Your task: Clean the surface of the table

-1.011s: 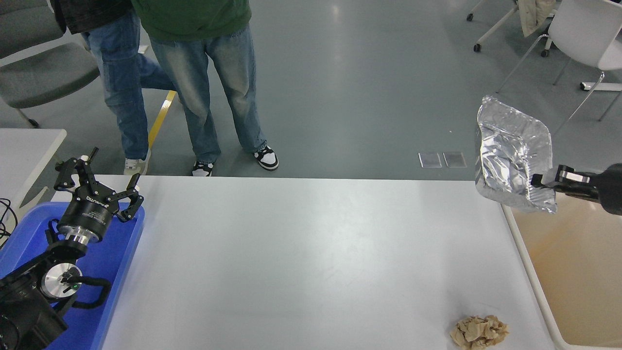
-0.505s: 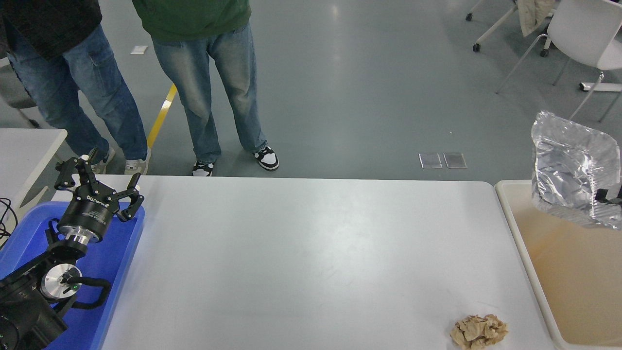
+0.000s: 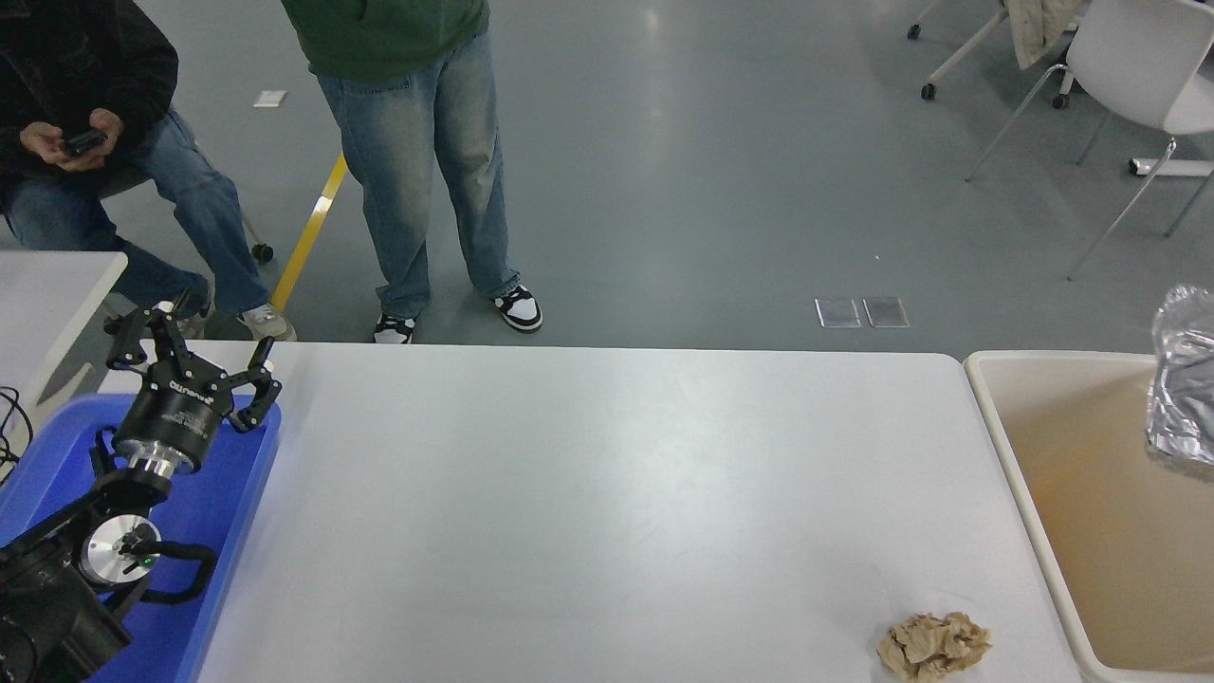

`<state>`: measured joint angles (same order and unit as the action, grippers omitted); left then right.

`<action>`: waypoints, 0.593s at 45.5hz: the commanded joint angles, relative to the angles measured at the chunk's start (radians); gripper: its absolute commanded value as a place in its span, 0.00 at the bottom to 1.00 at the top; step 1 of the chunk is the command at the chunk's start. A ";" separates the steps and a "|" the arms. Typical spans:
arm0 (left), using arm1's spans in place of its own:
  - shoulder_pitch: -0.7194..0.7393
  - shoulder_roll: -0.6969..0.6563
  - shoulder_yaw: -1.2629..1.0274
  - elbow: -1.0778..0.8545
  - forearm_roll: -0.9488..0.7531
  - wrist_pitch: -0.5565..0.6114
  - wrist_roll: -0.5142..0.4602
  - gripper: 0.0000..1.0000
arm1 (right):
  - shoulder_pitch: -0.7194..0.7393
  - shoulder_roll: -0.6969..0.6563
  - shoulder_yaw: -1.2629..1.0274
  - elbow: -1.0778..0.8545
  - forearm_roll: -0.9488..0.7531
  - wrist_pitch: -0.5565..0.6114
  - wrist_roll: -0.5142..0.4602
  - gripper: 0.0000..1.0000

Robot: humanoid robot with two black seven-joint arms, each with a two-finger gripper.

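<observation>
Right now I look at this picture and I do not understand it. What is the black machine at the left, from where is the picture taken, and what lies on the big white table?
The camera sits high on a robot and looks down over the table surface. The black machine is the robot's left gripper, parked open above a blue tray. The right arm is out of view. On the table lies only a crumpled brown paper wad, near the front right. Beside the table stands a beige bin; a silver foil bag hangs over it at the picture's edge, and what holds it is not visible. Two people are beyond the table.
</observation>
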<state>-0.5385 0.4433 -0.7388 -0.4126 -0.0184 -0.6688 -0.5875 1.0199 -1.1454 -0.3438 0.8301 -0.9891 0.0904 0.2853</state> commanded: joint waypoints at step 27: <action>0.000 0.000 -0.001 -0.002 0.000 0.000 0.000 1.00 | -0.288 0.493 -0.145 -0.676 0.018 -0.143 0.009 0.00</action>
<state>-0.5384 0.4433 -0.7389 -0.4127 -0.0183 -0.6688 -0.5875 0.8036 -0.8248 -0.4028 0.3845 -0.9744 -0.0133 0.2914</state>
